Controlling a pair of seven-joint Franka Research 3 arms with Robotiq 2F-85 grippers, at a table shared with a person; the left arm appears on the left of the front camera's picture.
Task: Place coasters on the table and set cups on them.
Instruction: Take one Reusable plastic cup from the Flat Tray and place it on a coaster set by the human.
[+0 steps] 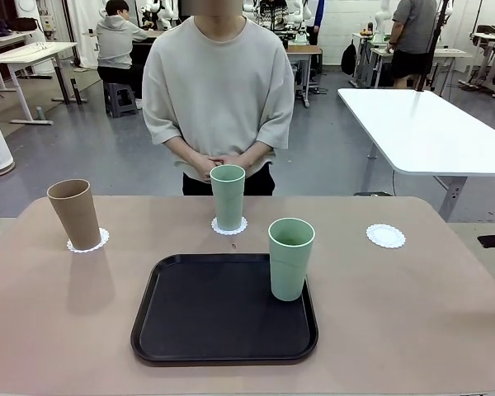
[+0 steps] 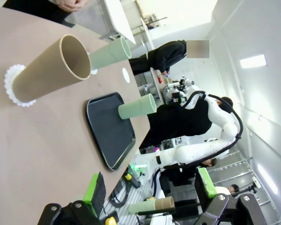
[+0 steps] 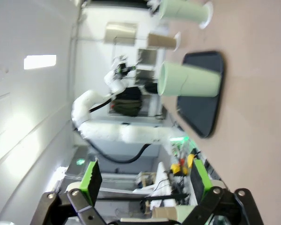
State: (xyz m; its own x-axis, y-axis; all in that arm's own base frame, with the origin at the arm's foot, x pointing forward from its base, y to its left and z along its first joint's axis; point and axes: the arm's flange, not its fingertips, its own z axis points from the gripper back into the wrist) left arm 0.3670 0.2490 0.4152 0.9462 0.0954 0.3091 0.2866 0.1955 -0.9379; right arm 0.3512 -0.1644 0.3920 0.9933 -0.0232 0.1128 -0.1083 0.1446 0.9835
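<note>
The black tray (image 1: 206,313) is holding one mint cup (image 1: 290,257), upright near its right edge. Behind the tray a second mint cup (image 1: 228,196) is standing on a coaster (image 1: 240,228). Left of the tray the brown cup (image 1: 75,214) is standing on another coaster (image 1: 101,241). Right of the tray a third coaster (image 1: 385,236) is lying bare on the table (image 1: 412,313). The left gripper (image 2: 150,185) and right gripper (image 3: 145,174) are gaping wide, empty.

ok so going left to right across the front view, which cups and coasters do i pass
brown cup on the left coaster → middle mint cup on the middle coaster → second mint cup standing on the black tray → bare coaster
</note>
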